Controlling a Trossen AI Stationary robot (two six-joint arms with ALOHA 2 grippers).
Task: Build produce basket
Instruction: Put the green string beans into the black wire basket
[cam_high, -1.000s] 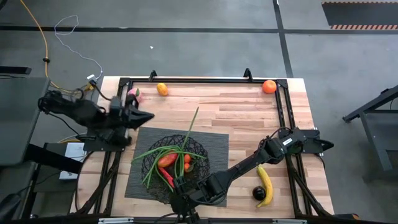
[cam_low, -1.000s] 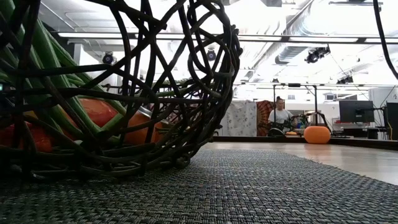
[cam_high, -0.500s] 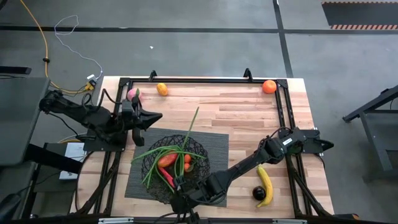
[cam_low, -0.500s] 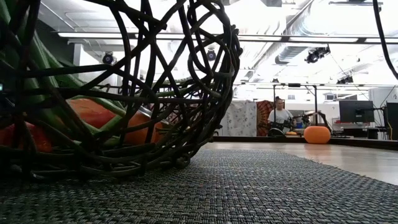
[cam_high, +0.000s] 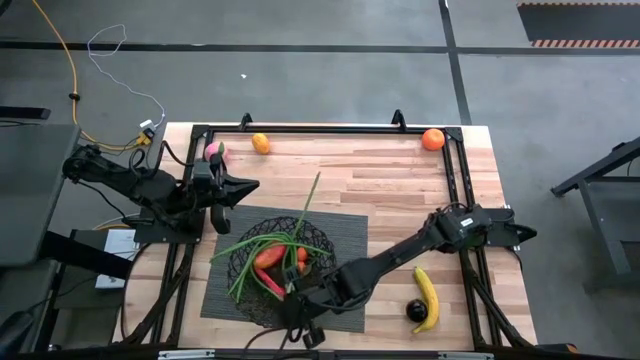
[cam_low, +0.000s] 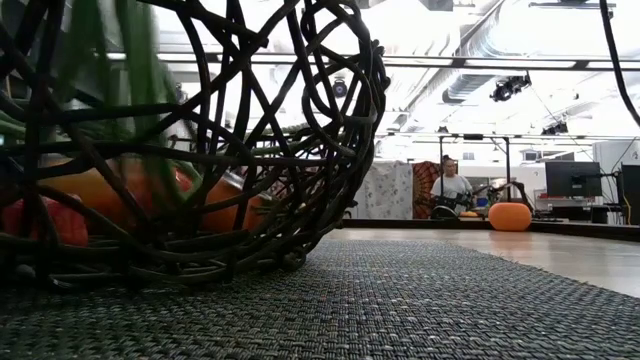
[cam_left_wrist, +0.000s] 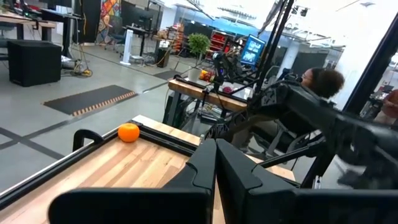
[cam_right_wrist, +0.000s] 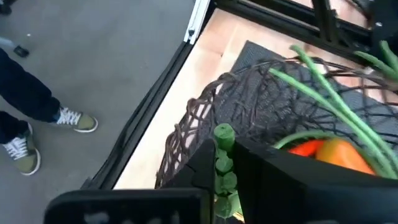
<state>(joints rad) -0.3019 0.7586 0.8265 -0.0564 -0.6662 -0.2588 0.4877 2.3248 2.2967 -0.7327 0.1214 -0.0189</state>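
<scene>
The basket (cam_high: 278, 262), a round black wire bowl, stands on a dark ribbed mat (cam_high: 345, 235). A red pepper (cam_high: 268, 256), an orange (cam_high: 301, 256) and the long green beans (cam_high: 300, 222) lie in it. The beans' tips stick out over its far rim. My right gripper (cam_high: 292, 291) hovers over the basket's near rim, shut on a bunch of beans. My left gripper (cam_high: 245, 185) is shut on nothing, to the left of and beyond the basket. On the bare table lie a banana (cam_high: 427, 297), a dark fruit (cam_high: 415, 311), an orange (cam_high: 432, 139), a small orange (cam_high: 260, 143) and a pink peach (cam_high: 213, 150). My right gripper pinches the near ends of several green beans (cam_right_wrist: 222, 138) between its two fingers (cam_right_wrist: 202, 163). They come slanting from the table's near side, above the basket's near rim (cam_right_wrist: 186, 124). Other bean stalks (cam_right_wrist: 323, 87) run on across the basket.
A black tube frame (cam_high: 330, 128) borders the table's far and side edges. The light wood to the right of the mat and beyond it has fruit lying on it. In the low view the basket (cam_low: 200, 150) fills the left. A person sits far behind the table.
My right gripper has moved from the table's near edge up and inward over the basket's near rim. The beans inside the basket have swung more upright. My left gripper has shifted a little toward the table's right.
</scene>
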